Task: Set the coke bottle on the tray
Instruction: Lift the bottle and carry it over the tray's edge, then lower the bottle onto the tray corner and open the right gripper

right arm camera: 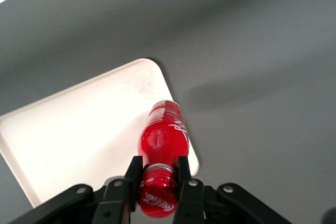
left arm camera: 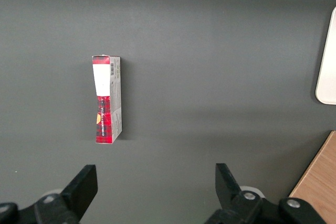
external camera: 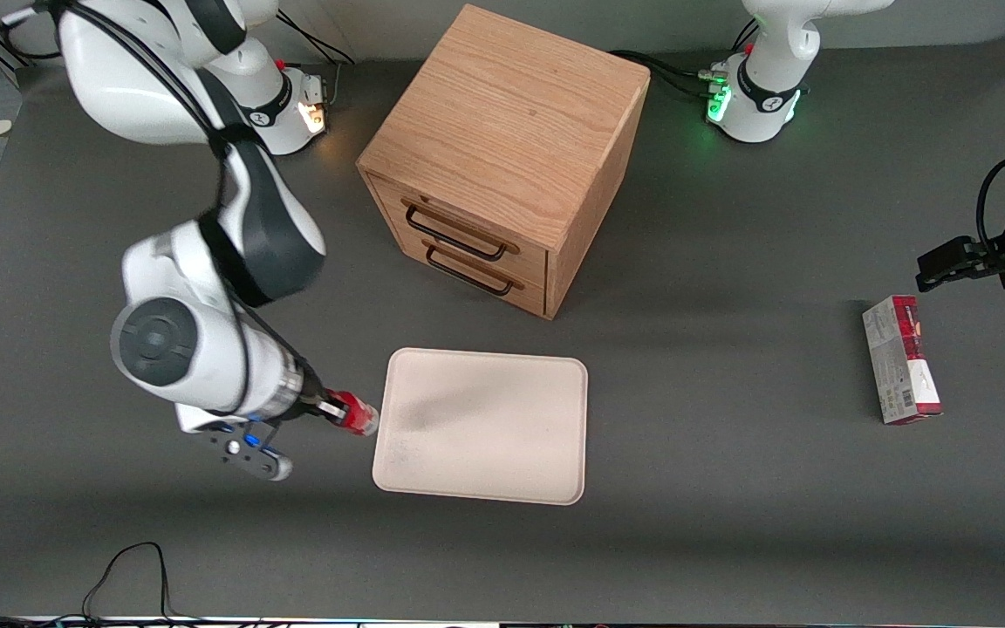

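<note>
My right gripper is shut on the neck of the coke bottle, a tiny red bottle with a red cap. The bottle hangs in the air, held upright with its base pointing down. It sits just over the tray's edge at the working arm's end, about midway along that edge. The tray is a flat cream-white rectangle with rounded corners and lies bare on the dark table.
A wooden drawer cabinet with two dark handles stands farther from the front camera than the tray. A red-and-grey carton lies toward the parked arm's end of the table. A black cable loops at the table's front edge.
</note>
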Action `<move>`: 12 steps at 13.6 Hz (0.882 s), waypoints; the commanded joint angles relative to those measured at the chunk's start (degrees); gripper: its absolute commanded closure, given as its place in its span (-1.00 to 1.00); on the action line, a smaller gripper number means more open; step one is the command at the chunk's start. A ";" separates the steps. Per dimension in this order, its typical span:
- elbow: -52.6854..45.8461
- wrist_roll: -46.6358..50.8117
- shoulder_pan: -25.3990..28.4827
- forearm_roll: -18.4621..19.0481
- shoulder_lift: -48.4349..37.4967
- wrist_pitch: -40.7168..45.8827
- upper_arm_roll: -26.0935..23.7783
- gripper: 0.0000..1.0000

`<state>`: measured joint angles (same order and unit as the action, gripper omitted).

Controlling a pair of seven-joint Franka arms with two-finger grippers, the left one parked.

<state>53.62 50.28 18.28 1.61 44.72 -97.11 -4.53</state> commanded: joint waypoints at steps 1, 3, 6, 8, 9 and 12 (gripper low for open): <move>-3.88 4.55 0.00 0.94 3.00 -3.24 0.22 1.00; -3.88 5.88 0.44 1.38 5.28 -6.15 0.31 1.00; -3.88 8.25 1.23 3.49 7.14 -8.80 0.14 1.00; -3.79 9.83 1.23 3.49 7.23 -8.80 -0.13 1.00; -3.79 10.62 1.23 3.49 7.23 -8.89 -0.13 1.00; -3.61 10.80 2.20 3.49 7.23 -8.89 -0.04 1.00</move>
<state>52.28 58.78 19.28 3.63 51.29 -106.58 -4.53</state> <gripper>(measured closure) 0.687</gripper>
